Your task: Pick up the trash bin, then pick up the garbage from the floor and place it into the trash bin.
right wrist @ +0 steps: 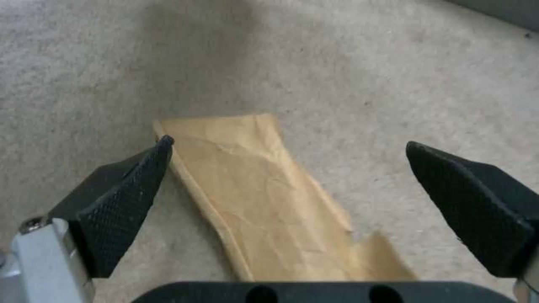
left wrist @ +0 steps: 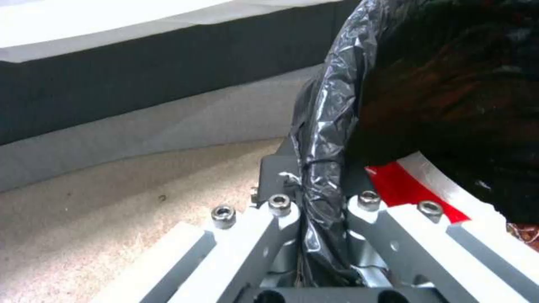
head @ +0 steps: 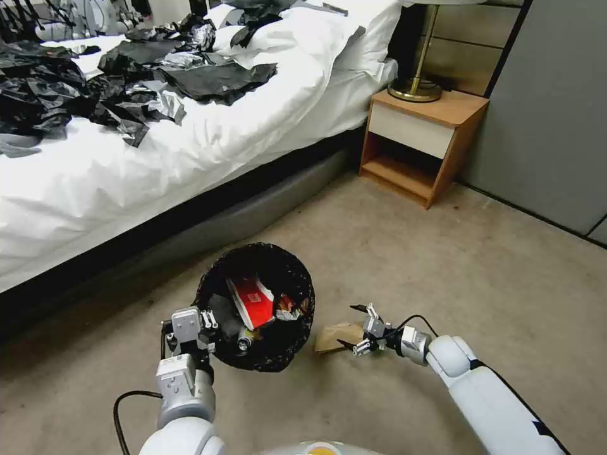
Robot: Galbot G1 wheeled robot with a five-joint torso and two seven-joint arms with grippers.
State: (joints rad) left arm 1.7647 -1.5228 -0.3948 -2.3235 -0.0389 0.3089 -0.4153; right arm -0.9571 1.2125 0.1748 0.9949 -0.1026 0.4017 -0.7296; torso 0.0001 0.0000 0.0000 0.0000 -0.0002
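Left hand [head: 201, 328] clenched on rim of trash bin [head: 278, 265], held up, carton and litter already inside. Right hand [head: 358, 327] spread wide over brown paper [right wrist: 264, 198] on floor, just right of bin; not yet grasped.

A bed [head: 208, 145] with white bedding fills the upper left of the head view, its dark base running down to the beige carpet floor [head: 455, 265]. Crumpled black and grey plastic sheets [head: 126, 76] lie strewn over the top of the bedding, with white pillows [head: 329, 31] beyond them. Just beside the head of the bed stands a wooden nightstand [head: 423, 142] with a white drawer front and an open shelf below. A brass lamp base [head: 415, 88] rests on top. A grey wall panel [head: 556, 107] rises to the right.
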